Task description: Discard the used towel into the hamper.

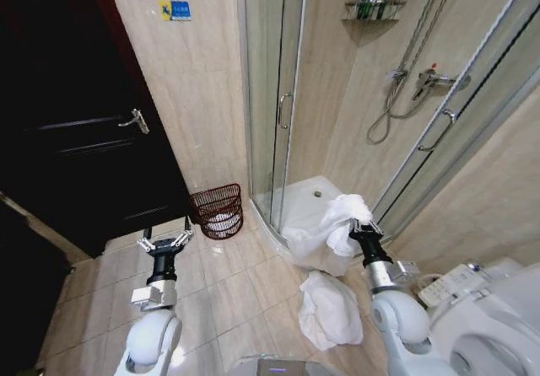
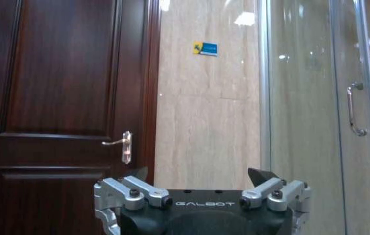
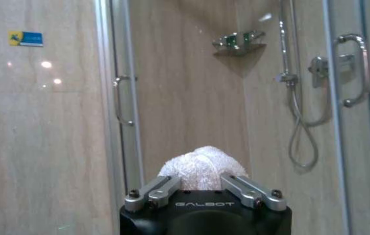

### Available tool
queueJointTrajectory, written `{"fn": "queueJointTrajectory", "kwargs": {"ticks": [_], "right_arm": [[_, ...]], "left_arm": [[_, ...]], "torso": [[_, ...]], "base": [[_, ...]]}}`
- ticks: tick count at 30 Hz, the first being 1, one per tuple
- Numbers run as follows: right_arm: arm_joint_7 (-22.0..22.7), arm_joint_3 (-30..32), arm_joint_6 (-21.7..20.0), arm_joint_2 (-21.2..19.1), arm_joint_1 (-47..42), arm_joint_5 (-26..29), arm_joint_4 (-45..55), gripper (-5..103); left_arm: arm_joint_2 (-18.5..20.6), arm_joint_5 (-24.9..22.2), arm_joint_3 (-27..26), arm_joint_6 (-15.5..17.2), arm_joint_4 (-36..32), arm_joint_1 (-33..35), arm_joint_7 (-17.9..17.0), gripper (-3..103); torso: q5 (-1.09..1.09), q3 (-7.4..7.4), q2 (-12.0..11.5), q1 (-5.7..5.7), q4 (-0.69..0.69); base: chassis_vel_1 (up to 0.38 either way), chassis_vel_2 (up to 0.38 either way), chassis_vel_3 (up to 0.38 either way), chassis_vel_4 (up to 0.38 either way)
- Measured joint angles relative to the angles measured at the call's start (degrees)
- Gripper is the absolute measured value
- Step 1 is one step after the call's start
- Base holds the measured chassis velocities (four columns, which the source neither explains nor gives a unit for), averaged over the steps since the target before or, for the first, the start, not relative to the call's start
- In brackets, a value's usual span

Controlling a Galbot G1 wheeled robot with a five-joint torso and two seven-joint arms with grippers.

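The blue sign [image 1: 175,10] on the wall above the hamper [image 1: 218,211] was too small to read. The bottles on the shower shelf [image 1: 374,8] could not be told apart. The right gripper [image 1: 364,232] hid part of the white towel [image 1: 341,217]. The toilet [image 1: 485,321], right of that towel, was cut off by the picture's edge.

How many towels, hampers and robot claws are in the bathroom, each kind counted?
Towels: 2, one held by the right claw at, one on the floor
Hamper: 1
Claws: 2, left claw open
Total: 5
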Motion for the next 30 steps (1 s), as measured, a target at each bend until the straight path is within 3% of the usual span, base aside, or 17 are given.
{"fn": "queueJointTrajectory", "kwargs": {"ticks": [17,30], "right_arm": [[-0.69,-0.23,0.97,-0.01,-0.40,-0.87,0.09,7],[-0.87,-0.99,1.01,0.94,-0.58,-2.02,0.33,7]], "left_arm": [[-2.22,0.90,-0.07,0.35,0.64,-0.11,1.20,100],[-2.00,0.74,-0.65,-1.26,1.94,-0.18,1.16,100]], "torso": [[-0.01,0.00,0.00,-0.01,-0.01],[0.00,0.00,0.00,0.00,-0.01]], "base": [[0.086,0.081,-0.079,-0.072],[0.118,0.130,-0.024,-0.023]]}}
